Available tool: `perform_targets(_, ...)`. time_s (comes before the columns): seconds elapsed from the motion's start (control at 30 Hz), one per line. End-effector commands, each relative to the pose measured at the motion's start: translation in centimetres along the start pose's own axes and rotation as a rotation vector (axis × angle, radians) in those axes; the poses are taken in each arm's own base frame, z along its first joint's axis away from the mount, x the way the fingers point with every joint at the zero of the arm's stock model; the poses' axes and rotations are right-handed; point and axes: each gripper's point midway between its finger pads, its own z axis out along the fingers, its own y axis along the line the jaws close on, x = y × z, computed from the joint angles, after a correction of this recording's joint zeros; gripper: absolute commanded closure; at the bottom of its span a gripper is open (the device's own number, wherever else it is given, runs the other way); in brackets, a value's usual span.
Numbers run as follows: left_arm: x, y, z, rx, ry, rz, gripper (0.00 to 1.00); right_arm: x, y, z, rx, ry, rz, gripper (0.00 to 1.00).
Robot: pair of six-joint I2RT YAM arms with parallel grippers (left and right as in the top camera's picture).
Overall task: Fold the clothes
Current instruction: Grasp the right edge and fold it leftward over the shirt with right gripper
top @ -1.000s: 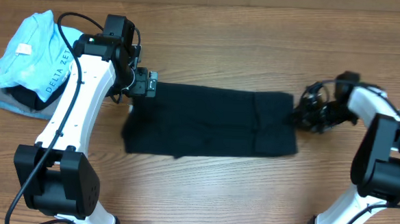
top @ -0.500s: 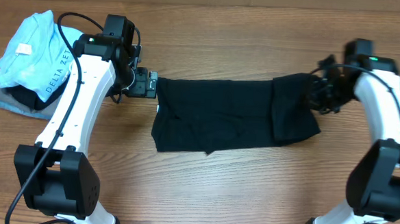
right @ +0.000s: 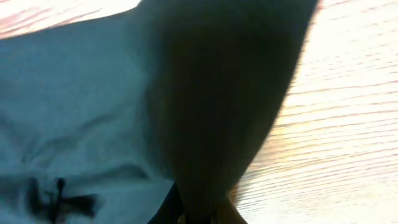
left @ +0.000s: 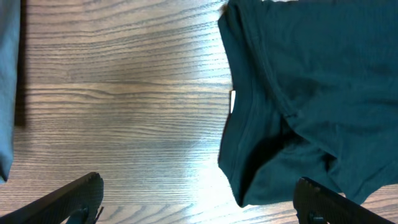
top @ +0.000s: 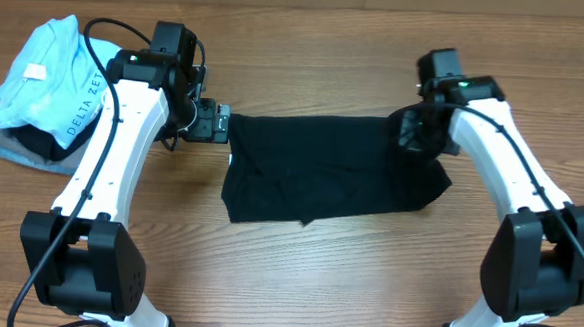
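The black T-shirt lies as a long strip across the middle of the table. Its right end is raised off the wood, pinched in my shut right gripper, and hangs over the part still lying flat. In the right wrist view the dark cloth rises in a fold from my right gripper at the bottom edge. My left gripper hovers wide open just off the shirt's left end. The left wrist view shows its fingers far apart with bare wood between them, and the shirt's hem with a small white tag ahead.
A light blue shirt lettered "DELTA ZETA" lies on a grey folded garment at the far left. The wooden table runs on in front of the shirt. A strip of grey cloth shows at the left wrist view's left edge.
My right gripper has lifted the shirt's right end. Earlier the pull slid the whole shirt to the right. The left arm has not moved.
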Motion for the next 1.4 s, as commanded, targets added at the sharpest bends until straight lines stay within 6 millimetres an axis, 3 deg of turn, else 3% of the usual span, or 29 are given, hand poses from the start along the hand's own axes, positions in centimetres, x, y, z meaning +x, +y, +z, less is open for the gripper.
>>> perform_targets(0.0, -0.5, -0.1, -0.3, 0.009, -0.014, 0.012, 0.00, 0.6, 2.9, -0.8, -0.003, -0.031, -0.035, 0.96)
perform_targets(0.2, -0.5, -0.1, -0.3, 0.010, -0.014, 0.012, 0.00, 2.2, 6.8, -0.2, -0.031, -0.047, -0.084, 0.96)
perform_targets(0.37, -0.5, -0.1, -0.3, 0.009, -0.014, 0.012, 0.00, 3.7, 8.4, 0.9, -0.035, -0.035, -0.108, 0.96)
perform_targets(0.7, -0.5, -0.1, -0.3, 0.009, -0.014, 0.012, 0.00, 5.1, 11.4, 0.6, -0.083, -0.034, -0.094, 0.95)
perform_targets(0.9, -0.5, -0.1, -0.3, 0.009, -0.014, 0.012, 0.00, 5.5, 13.8, 0.9, -0.141, -0.067, -0.066, 0.88)
perform_targets(1.07, -0.5, -0.1, -0.3, 0.010, -0.014, 0.012, 0.00, 5.7, 15.7, 1.2, -0.198, -0.087, -0.071, 0.63)
perform_targets(1.2, -0.5, -0.1, -0.3, 0.010, -0.014, 0.012, 0.00, 5.9, 16.5, 0.8, -0.241, -0.081, -0.114, 0.61)
perform_targets(1.37, -0.5, -0.1, -0.3, 0.009, -0.014, 0.012, 0.00, 5.4, 16.2, -1.3, -0.292, -0.108, -0.199, 0.59)
